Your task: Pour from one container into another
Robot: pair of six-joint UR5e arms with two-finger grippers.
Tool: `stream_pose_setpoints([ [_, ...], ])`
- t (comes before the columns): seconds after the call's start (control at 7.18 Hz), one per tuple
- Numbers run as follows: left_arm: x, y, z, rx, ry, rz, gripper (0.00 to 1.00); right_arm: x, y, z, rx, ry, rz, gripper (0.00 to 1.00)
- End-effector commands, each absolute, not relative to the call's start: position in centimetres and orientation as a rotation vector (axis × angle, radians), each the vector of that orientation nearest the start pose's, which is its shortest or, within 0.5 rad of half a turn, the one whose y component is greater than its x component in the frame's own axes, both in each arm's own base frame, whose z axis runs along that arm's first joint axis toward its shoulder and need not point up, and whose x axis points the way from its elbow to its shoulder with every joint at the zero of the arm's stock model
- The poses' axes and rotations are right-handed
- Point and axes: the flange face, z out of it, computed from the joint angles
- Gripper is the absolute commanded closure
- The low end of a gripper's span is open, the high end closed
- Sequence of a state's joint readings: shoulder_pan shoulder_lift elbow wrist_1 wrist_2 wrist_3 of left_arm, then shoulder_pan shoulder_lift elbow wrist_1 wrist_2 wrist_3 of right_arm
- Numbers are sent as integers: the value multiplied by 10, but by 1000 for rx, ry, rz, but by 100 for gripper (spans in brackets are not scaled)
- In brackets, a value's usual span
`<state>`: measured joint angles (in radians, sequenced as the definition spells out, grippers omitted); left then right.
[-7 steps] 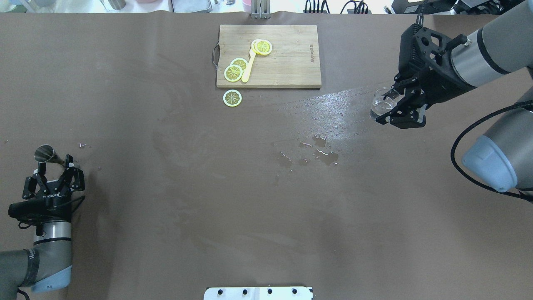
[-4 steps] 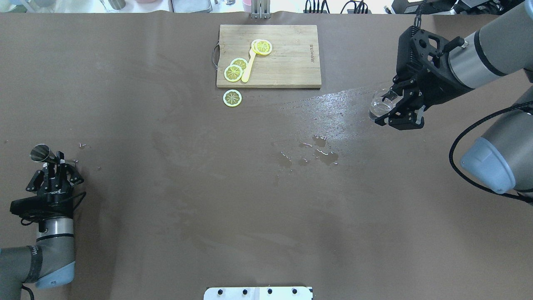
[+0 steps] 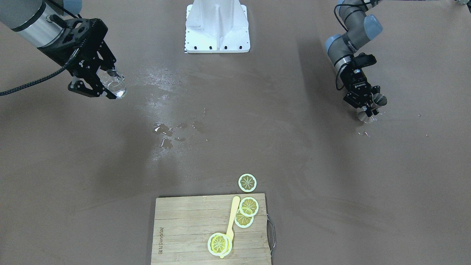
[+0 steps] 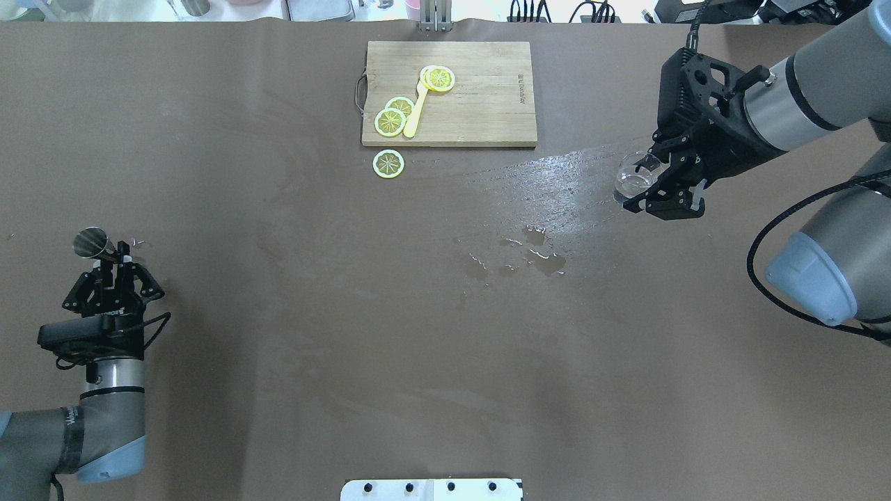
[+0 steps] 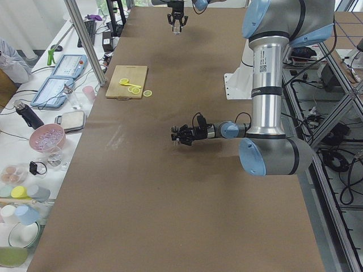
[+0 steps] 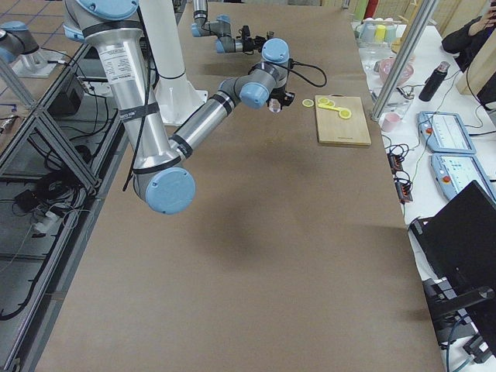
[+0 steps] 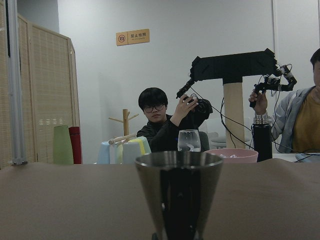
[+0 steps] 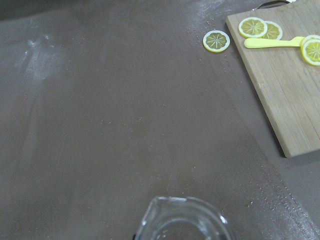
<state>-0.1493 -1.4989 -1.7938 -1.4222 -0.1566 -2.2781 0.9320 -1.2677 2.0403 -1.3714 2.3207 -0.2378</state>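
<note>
A steel jigger (image 4: 91,243) sits at the table's near left, with my left gripper (image 4: 113,253) shut on its waist from the side. The left wrist view has the jigger (image 7: 179,195) upright and close to the lens, just above table level. Far right, my right gripper (image 4: 644,182) is shut on a clear glass cup (image 4: 631,177) held above the table. In the front-facing view that cup (image 3: 114,84) tilts a little and holds some clear liquid. Its rim (image 8: 182,220) fills the bottom of the right wrist view. The two containers are far apart.
A wooden cutting board (image 4: 480,104) at the back centre carries lemon slices (image 4: 390,120) and a yellow utensil (image 4: 415,111). One loose slice (image 4: 388,163) lies just in front of it. Water puddles (image 4: 536,257) and a wet streak mark the table's middle right. People sit beyond the table in the left wrist view.
My left gripper's fingers closed on the jigger, then shifted slightly right and forward with it. The right gripper stayed nearly still with the glass cup.
</note>
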Motion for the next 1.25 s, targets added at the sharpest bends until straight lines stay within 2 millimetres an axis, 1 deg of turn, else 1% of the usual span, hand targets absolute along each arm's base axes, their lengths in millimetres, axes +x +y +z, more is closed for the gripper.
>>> stream_pose_setpoints([
  [0.0, 466, -305, 442, 1407, 389, -639, 100, -258, -460, 250, 820, -911, -1131, 100],
  [0.14, 480, -306, 414, 1408, 384, -617, 100, -262, -459, 247, 797, -912, -1130, 100],
  [0.28, 495, -310, 374, 1415, 355, -565, 100, -266, -459, 233, 785, -912, -1134, 100],
  [0.42, 502, -311, 351, 1415, 376, -561, 100, -269, -458, 228, 789, -915, -1140, 100],
  [0.7, 505, -312, 318, 1418, 381, -521, 100, -272, -461, 214, 776, -914, -1138, 100],
  [0.84, 505, -312, 306, 1423, 419, -532, 100, -272, -462, 212, 778, -910, -1140, 100],
  [0.98, 503, -312, 292, 1431, 420, -513, 100, -270, -463, 211, 778, -908, -1139, 100],
  [1.11, 524, -319, 284, 1435, 407, -505, 100, -270, -462, 212, 777, -910, -1141, 100],
])
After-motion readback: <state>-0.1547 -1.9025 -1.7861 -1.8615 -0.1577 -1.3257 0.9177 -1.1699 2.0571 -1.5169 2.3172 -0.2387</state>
